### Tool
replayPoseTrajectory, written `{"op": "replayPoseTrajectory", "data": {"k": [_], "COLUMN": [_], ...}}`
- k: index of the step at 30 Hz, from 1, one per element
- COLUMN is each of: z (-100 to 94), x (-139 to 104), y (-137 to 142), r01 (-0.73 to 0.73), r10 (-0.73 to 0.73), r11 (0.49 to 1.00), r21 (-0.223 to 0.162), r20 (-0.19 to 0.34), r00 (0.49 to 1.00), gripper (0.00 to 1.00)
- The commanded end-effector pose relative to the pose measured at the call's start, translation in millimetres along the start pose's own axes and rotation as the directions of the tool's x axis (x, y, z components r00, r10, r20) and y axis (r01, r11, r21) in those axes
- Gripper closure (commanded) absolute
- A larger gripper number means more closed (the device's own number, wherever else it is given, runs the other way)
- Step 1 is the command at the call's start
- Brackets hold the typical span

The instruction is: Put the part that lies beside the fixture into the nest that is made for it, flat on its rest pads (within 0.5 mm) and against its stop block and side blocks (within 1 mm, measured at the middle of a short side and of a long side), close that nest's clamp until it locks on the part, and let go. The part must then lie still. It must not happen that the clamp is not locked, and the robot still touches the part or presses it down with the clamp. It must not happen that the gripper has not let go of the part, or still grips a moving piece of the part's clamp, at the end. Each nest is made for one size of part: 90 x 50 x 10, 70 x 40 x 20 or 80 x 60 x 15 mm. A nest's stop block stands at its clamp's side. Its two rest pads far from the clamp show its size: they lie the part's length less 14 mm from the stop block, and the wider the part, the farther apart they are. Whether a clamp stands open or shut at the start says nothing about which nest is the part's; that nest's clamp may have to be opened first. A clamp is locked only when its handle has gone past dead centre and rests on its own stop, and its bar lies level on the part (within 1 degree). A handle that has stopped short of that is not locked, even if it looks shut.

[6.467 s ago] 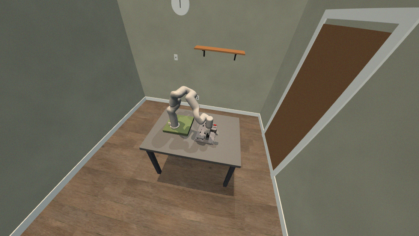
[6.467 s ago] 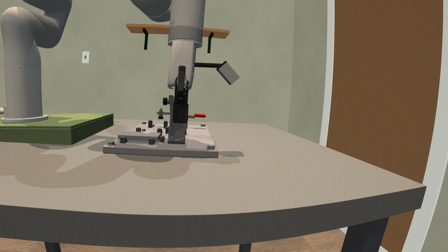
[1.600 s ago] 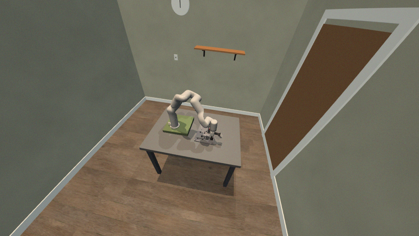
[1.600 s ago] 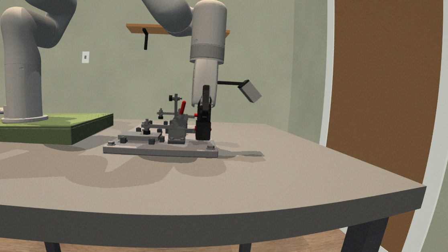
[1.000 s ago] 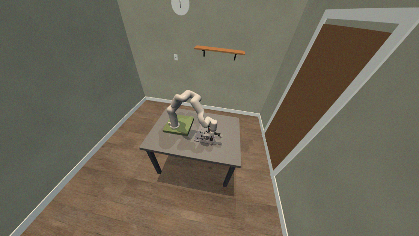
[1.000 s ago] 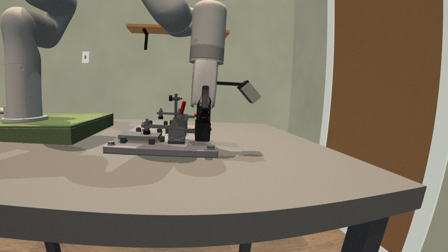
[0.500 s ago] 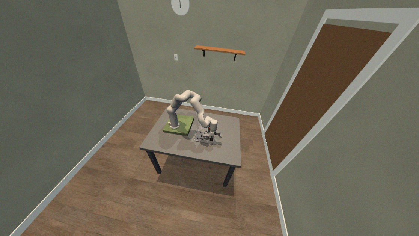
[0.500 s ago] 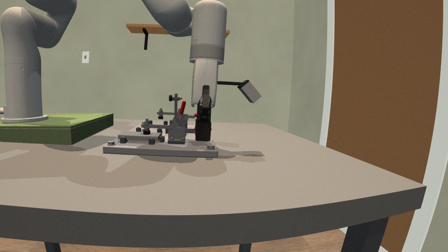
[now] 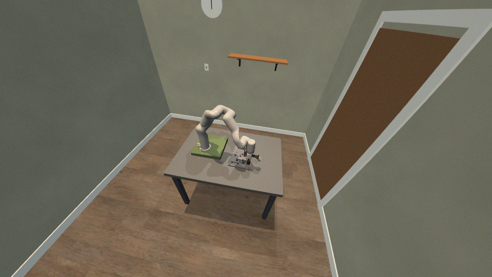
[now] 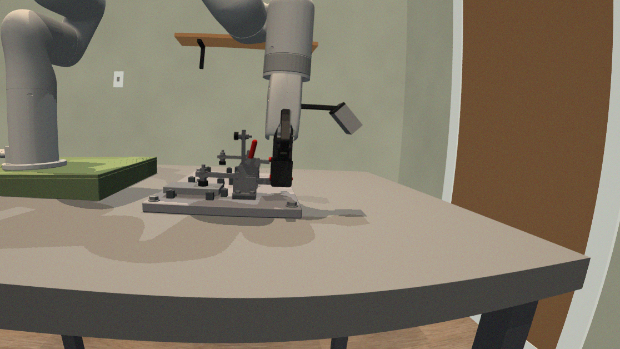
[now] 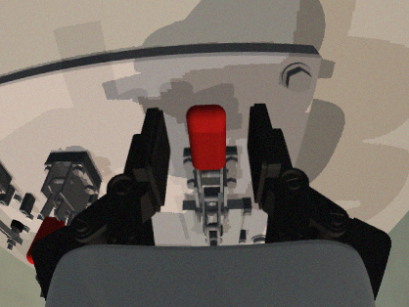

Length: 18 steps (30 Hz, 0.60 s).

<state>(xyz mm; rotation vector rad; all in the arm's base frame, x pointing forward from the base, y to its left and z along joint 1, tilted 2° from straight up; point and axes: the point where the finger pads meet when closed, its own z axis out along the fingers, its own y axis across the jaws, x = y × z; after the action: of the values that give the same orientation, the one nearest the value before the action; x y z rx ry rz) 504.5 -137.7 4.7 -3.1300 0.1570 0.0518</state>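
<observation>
Releasing the red clamp handle: gripper half open, fingers at 9 and 3 o'clock of it, gripping nothing. Next, probably lifting straight up off the fixture

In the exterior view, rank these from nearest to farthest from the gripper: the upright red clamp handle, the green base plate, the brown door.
1. Upright red clamp handle, just left of the gripper.
2. Green base plate, farther left under the arm.
3. Brown door, far right, off the table.
</observation>
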Motion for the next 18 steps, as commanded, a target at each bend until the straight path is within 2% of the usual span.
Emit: {"op": "replayPoseTrajectory", "data": {"k": [1, 11, 18], "z": [-17.3, -44.3, -48.8], "x": [2, 1, 1], "y": [0, 0, 0], "r01": [0.000, 0.000, 0.000], "r10": [0.000, 0.000, 0.000], "r11": [1.000, 1.000, 1.000], "r21": [-0.001, -0.001, -0.001], "r20": [-0.005, -0.005, -0.005], "r00": [1.000, 1.000, 1.000], "gripper": [0.53, 0.53, 0.53]}}
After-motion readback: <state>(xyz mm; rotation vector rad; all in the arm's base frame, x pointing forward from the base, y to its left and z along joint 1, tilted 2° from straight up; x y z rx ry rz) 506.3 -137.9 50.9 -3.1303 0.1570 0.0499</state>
